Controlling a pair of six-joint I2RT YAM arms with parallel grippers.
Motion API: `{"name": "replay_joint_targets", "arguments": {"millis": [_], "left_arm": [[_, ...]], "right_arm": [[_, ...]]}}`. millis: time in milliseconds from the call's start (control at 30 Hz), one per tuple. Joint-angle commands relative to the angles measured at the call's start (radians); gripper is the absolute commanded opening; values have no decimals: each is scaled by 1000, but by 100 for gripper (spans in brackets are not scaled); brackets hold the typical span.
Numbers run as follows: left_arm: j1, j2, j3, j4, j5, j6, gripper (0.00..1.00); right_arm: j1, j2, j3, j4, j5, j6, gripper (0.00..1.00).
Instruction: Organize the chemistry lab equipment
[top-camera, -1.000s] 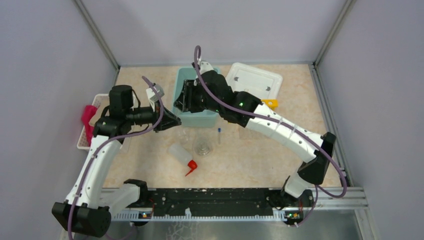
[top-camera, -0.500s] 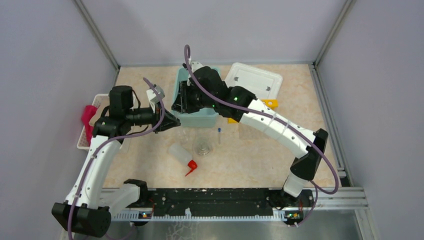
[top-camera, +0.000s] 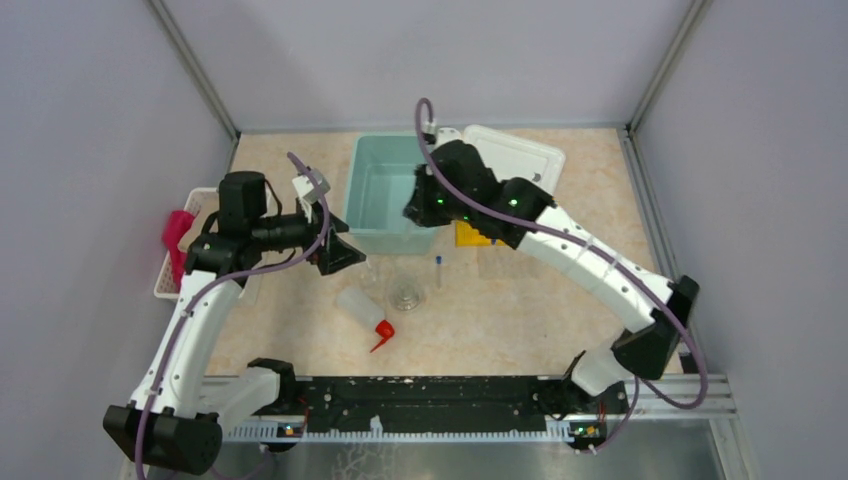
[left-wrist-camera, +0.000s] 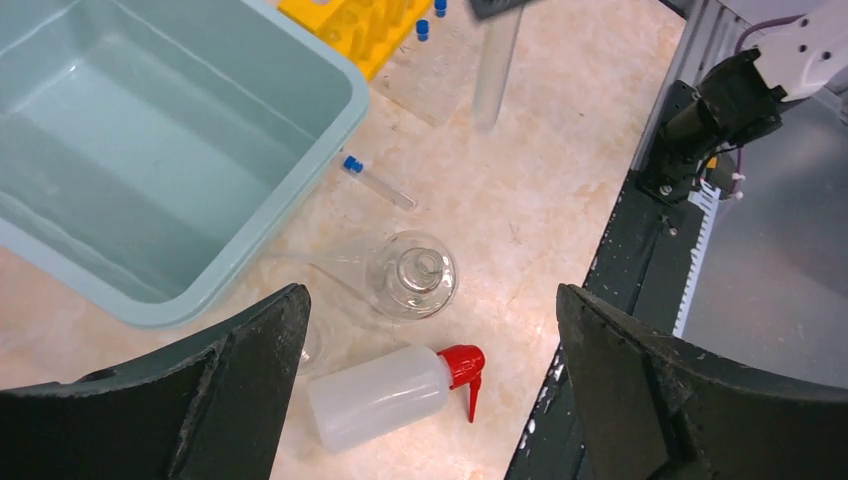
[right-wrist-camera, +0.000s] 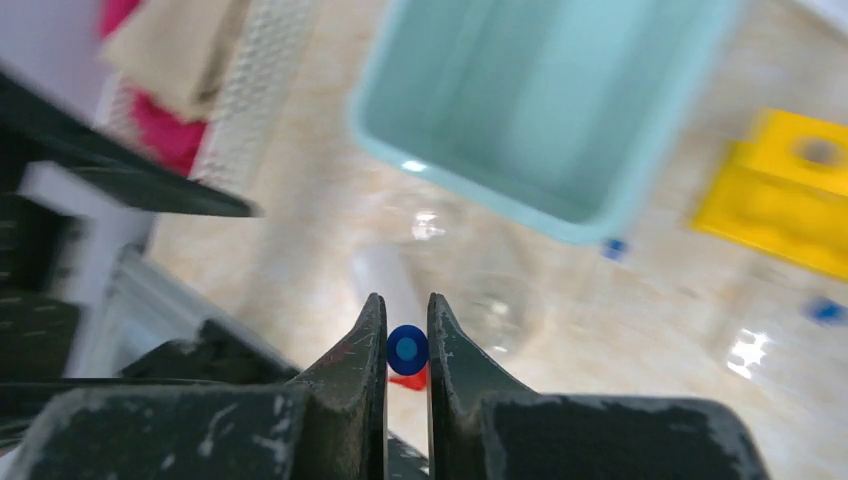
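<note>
One table (top-camera: 530, 300) carries everything. Its biggest item, the teal bin (top-camera: 385, 185), sits toward 12 o'clock. Half a second ago the right gripper (right-wrist-camera: 405, 312) was high above the bin. It has since swung out over the 3 o'clock rim, so the bin's floor now shows bare. The yellow rack (top-camera: 468, 238) lies at 4 o'clock of the bin, partly under the right arm. The left gripper (left-wrist-camera: 428, 297) hangs with jaws spread wide, holding nothing, above the glassware at the bin's 6 o'clock. There the squeeze bottle (left-wrist-camera: 385, 395) lies on its side at 7 o'clock of the flask (left-wrist-camera: 415, 275). A loose tube (left-wrist-camera: 378, 183) lies at 2 o'clock of the flask in the top view. Smallest, a blue-capped tube (right-wrist-camera: 407, 349) is pinched between the right gripper's fingers and is probably bound for the rack.
</note>
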Motion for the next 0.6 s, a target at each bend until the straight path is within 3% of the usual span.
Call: {"name": "replay_joint_targets", "arguments": {"millis": [0,233,367,567], "left_arm": [[0,8,45,5,-68,-28,99],[0,15,39,24,-88,-61,99],[0,13,45,22,-88,-68,99],[0,5,42,9,-96,-59,99]], "right_arm": [[-105,-227,-170,-89,280,-27,0],[-344,-383,-509,-115,445,23,0],[-440,-366,-585,-82,475,32,0],[-463,-288,-640,13,497,33,0]]}}
